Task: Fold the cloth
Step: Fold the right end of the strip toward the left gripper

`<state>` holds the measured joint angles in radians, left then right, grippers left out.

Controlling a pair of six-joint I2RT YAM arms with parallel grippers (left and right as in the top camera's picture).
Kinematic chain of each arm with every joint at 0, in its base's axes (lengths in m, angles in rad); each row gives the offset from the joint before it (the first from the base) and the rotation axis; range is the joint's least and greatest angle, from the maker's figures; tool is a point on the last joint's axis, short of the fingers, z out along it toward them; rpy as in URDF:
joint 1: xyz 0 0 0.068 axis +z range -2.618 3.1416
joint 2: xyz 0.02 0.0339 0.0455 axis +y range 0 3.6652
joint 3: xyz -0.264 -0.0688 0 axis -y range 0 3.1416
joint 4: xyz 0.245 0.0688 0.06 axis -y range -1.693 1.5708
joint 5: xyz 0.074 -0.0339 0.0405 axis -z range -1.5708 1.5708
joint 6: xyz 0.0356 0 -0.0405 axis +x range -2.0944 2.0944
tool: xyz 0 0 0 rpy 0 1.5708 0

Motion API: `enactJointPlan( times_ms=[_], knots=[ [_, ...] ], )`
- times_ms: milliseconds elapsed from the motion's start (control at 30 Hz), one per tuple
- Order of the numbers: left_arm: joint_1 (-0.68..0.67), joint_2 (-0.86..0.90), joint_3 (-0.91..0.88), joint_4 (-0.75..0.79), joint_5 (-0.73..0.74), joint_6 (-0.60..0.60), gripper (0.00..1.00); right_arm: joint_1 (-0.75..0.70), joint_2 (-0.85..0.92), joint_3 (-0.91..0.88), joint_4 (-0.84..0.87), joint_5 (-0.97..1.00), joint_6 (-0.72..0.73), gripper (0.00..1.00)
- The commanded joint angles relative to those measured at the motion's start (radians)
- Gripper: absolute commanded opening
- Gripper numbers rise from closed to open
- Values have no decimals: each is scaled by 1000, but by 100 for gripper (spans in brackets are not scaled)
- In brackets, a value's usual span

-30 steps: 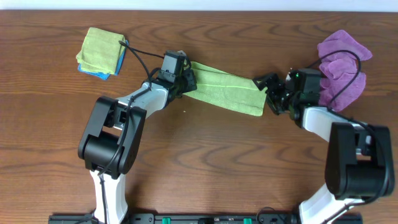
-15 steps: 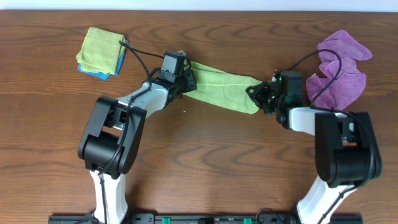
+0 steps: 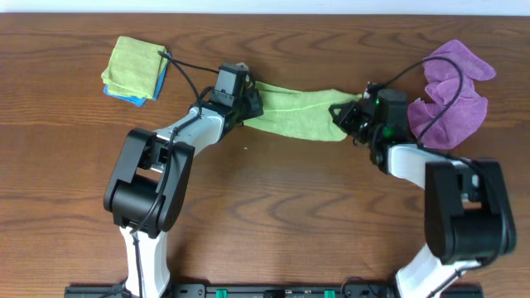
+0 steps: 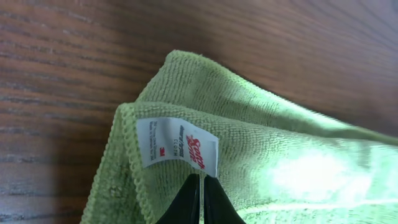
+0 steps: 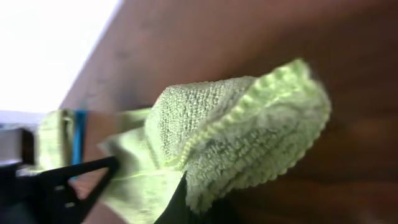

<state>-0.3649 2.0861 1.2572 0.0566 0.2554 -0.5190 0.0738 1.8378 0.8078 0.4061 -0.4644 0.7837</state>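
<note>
A long light-green cloth [image 3: 298, 116] stretches across the back middle of the table between both arms. My left gripper [image 3: 252, 106] is shut on its left end. In the left wrist view the closed fingertips [image 4: 194, 198] pinch the fabric just below a white label [image 4: 177, 144]. My right gripper [image 3: 342, 114] is shut on the cloth's right end. In the right wrist view that end is bunched into a thick fold [image 5: 249, 134] over one dark finger [image 5: 176, 202], raised off the wood.
A stack of folded green and blue cloths [image 3: 135, 69] lies at the back left. A crumpled purple cloth [image 3: 455, 91] sits at the back right, close behind the right arm. Black cables loop over both arms.
My right gripper moved left to the cloth's right end, shut on it and pulled it slightly toward the back. The left gripper kept its hold.
</note>
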Motion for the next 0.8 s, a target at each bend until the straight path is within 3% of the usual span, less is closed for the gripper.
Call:
enactJointPlan(
  times_ms=[0,167,367,767],
  knots=[
    [-2,18,21,-4,-1,6,6,27,-37,17,-6,-8,-38,1],
    [-2,18,21,-4,-1,6,6,90,-37,108,-79,-5,-90,1],
    [-2,18,21,-4,-1,6,6,208,-35,278,-285,146,-215,1],
    [-2,9,24,-5,0,7,6,300,82,377,-294,202,-232,1]
  ],
)
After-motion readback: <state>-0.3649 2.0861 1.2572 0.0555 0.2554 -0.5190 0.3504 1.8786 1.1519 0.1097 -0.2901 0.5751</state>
